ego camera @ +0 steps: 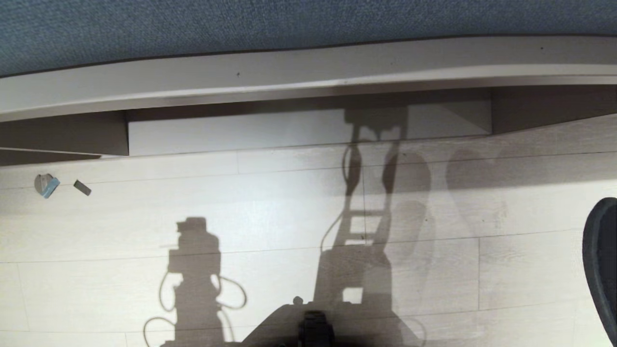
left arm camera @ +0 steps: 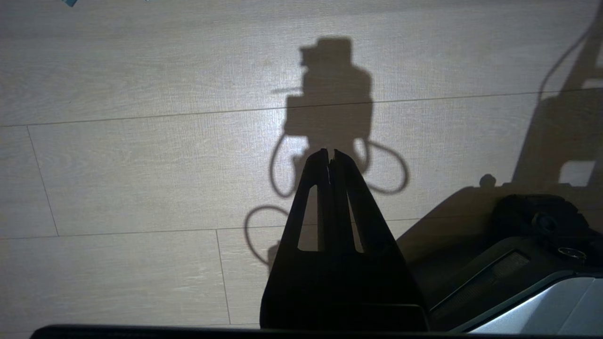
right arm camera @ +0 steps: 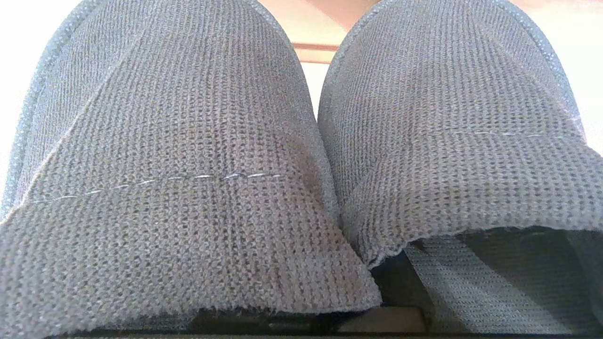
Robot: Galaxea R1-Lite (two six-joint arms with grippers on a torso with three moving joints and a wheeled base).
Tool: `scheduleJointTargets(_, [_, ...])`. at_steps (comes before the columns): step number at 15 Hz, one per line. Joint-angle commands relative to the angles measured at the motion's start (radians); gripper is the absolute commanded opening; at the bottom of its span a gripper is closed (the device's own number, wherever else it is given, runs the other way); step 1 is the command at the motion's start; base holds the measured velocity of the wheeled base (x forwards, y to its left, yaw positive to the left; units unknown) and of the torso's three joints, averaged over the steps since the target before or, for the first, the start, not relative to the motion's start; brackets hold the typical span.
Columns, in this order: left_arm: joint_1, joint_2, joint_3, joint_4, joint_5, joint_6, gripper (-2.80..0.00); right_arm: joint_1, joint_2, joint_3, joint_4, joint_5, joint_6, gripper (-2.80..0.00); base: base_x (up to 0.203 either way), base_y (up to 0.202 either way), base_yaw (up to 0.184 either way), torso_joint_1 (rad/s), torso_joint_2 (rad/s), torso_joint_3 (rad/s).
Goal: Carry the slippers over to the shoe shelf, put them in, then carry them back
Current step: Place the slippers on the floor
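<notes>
The right end effector itself shows in no view, yet its fingers are drawn almost fully together, and the right wrist view is filled from edge to edge by the slippers point(right arm camera: 301, 155). The two lie side by side, touching along their inner edges, their wide grey knit straps facing the camera with a line of pale stitching across each. At the lower right of that frame the strap of one lifts to show the insole beneath it. The pair sits pressed right up against the wrist camera, so a clamp on them is the likely reading, though where the fingers meet the fabric is hidden.

The left end effector point(left arm camera: 330, 155) hangs over the pale plank floor point(left arm camera: 141, 179) in the centre of the left wrist view, its two dark fingers point(left arm camera: 315, 197) brought together at the tips with nothing between them. Part of the robot's base point(left arm camera: 518, 263) shows at the lower right of that frame.

In the head view neither arm appears, only their shadows on the floor. The shoe shelf point(ego camera: 270, 130) runs across the upper half of the frame, its pale base board bare. Two small bits of debris point(ego camera: 47, 185) lie on the floor at the far left, and a dark chair edge point(ego camera: 600, 260) cuts in at the right.
</notes>
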Motion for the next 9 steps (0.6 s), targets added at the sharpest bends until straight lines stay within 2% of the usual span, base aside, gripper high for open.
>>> scheduleJointTargets(1, [0.000,0.000,0.000,0.000,0.000,-0.001,-2.80,0.004,-0.113,0.055,-0.003,0.011,0.015,-2.80,0.000,0.000,0.000,0.000,0.00,0.000])
scheduleJointTargets(3, [0.000,0.000,0.000,0.000,0.000,-0.001,-2.80,0.019,-0.169,0.113,0.018,0.014,0.025,-2.80,0.000,0.000,0.000,0.000,0.00,0.000])
scheduleJointTargets(5, [0.000,0.000,0.000,0.000,0.000,-0.001,-2.80,0.026,-0.245,0.118,0.182,-0.022,0.013,-2.80,0.000,0.000,0.000,0.000,0.00,0.000])
scheduleJointTargets(7, [0.000,0.000,0.000,0.000,0.000,-0.001,-2.80,0.028,-0.314,0.119,0.341,-0.098,-0.004,-2.80,0.000,0.000,0.000,0.000,0.00,0.000])
scheduleJointTargets(9, [0.000,0.000,0.000,0.000,0.000,-0.001,-2.80,0.029,-0.319,0.120,0.400,-0.101,0.002,-2.80,0.000,0.000,0.000,0.000,0.00,0.000])
